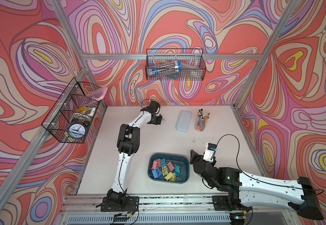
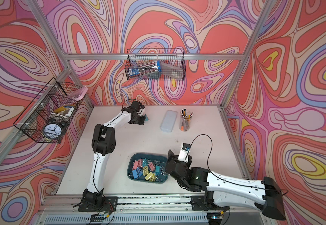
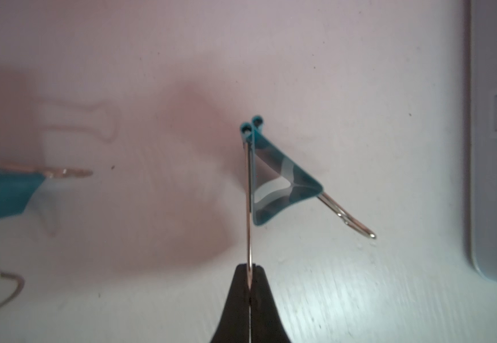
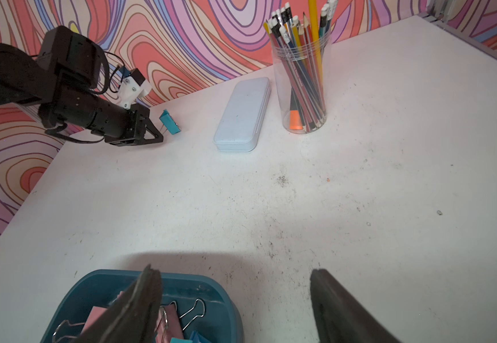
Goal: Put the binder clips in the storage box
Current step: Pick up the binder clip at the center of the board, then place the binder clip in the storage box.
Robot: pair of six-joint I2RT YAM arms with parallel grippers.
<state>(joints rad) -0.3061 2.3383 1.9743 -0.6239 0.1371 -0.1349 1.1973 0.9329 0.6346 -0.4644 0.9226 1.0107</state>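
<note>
Most of your binder clips [image 1: 166, 169] lie heaped in the storage box [image 1: 168, 154], which sits near the front edge, at 6 o'clock from the table's middle. At least one is left out: a teal clip [image 3: 282, 184] far back, at 12 o'clock from the box. Your left gripper [image 3: 250, 267] is pinched fully shut on one of its wire handles. You cannot tell whether the clip has cleared the table. Your right gripper [image 4: 233, 271] hangs at the box's 2 o'clock corner, fingers spread wide and holding nothing. Only the left wrist view shows a second teal clip [image 3: 0, 193] beside the held one. Neither the top views nor the right wrist view shows it. By my judgement, two carries remain.
</note>
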